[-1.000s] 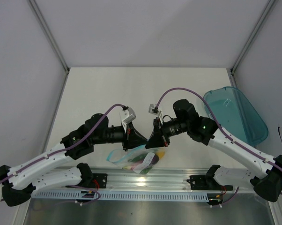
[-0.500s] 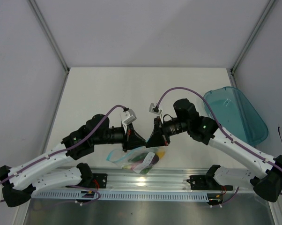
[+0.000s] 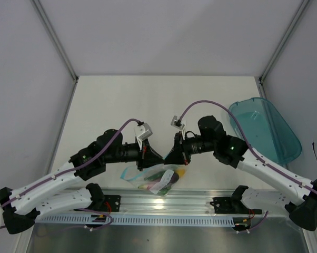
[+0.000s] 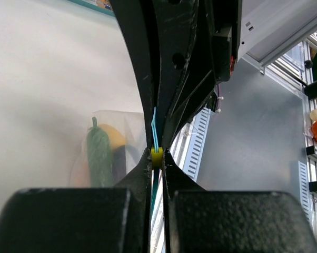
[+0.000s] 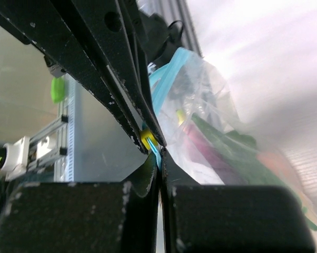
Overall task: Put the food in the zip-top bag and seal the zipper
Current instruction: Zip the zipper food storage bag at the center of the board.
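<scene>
Between pale walls (image 3: 164,37), white table (image 3: 148,100), teal tray (image 3: 261,129), zip-top bag (image 3: 157,180)

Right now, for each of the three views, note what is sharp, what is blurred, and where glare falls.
Top external: even light, all sharp, one bright glint on the aluminium rail. Left wrist: the left gripper's fingers are a dark blur, the zipper crisp. Right wrist: upper right washed out white; the zip-top bag softens toward it.
</scene>
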Controlling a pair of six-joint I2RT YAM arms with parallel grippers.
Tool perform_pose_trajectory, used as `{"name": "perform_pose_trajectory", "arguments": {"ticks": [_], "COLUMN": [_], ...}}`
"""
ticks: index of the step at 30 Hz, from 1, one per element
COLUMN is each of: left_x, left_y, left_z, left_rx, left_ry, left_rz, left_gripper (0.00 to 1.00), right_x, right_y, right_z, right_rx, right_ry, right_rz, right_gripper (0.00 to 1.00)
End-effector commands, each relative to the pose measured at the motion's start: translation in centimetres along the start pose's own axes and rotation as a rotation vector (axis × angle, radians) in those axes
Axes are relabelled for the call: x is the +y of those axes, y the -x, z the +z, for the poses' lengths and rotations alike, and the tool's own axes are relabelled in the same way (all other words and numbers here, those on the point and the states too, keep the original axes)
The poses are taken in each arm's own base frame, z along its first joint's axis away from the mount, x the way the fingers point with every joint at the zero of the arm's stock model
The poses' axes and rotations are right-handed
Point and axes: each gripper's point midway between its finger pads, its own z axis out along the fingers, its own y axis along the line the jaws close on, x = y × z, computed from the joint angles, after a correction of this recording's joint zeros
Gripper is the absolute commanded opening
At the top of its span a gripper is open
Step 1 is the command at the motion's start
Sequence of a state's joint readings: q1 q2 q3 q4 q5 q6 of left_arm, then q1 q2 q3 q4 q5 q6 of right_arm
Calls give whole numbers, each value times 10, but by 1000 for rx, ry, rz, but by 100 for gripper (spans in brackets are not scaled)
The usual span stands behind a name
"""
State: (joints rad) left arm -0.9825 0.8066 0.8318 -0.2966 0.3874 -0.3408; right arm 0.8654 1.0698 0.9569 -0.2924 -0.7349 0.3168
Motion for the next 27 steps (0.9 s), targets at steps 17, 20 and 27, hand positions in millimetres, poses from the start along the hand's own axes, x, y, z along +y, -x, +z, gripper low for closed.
{"name": "perform_pose_trajectory", "arguments": {"ticks": [17,20,27], "left_x": [-1,0,0], "left_y": [-18,-21,-22], "left_z": [-24,-28,-37], "left_rx": [35,44,47], "left_ry": [22,37,59], "left_rz": [-24,-33,-36], "left_gripper": [1,1,0], "right_x": [-39,-43,-51], "right_y": [51,54,52], "right_z": [-51,-59,-70], "right_rx": [-324,-355,-388], "right_ry": [-290,-317,-370], "right_rz": [18,31,58], "right_gripper": [0,0,0]}}
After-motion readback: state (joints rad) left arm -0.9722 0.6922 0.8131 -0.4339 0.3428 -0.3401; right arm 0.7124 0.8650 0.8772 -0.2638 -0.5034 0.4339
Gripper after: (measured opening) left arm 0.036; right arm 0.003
